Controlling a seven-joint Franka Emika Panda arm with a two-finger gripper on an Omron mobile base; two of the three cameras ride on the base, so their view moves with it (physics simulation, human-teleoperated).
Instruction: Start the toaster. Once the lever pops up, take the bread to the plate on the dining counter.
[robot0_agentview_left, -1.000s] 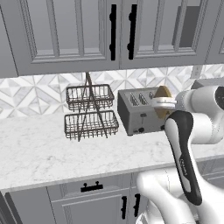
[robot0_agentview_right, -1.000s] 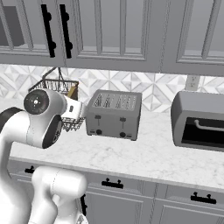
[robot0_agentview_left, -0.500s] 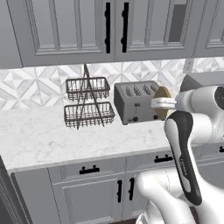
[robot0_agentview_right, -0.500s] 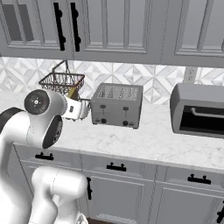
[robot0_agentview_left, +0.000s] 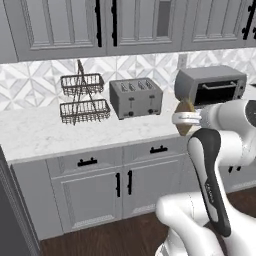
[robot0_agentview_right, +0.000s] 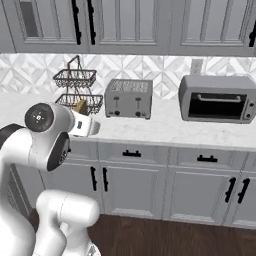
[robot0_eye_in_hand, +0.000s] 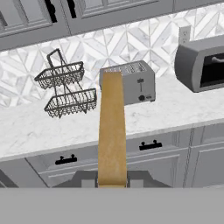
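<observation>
My gripper (robot0_eye_in_hand: 111, 180) is shut on the bread (robot0_eye_in_hand: 111, 131), a tan slice seen edge-on that rises straight up between the fingers. The bread (robot0_agentview_left: 184, 116) hangs in the air in front of the worktop, off the toaster's right front. In the right base view the bread (robot0_agentview_right: 80, 106) peeks out above the white hand. The grey toaster (robot0_agentview_left: 135, 97) (robot0_agentview_right: 129, 98) (robot0_eye_in_hand: 131, 83) stands on the worktop against the tiled wall, well beyond the gripper. The plate and the dining counter are out of view.
A two-tier wire basket rack (robot0_agentview_left: 82, 100) (robot0_agentview_right: 75, 87) stands left of the toaster. A grey toaster oven (robot0_agentview_left: 210, 85) (robot0_agentview_right: 217, 98) sits to its right. The marble worktop (robot0_agentview_left: 40, 132) tops grey cabinets with dark handles, above dark wood floor (robot0_agentview_right: 150, 235).
The whole picture has shifted: the base has backed away from the counter, so cabinets and floor now show. The bread stays gripped the same way.
</observation>
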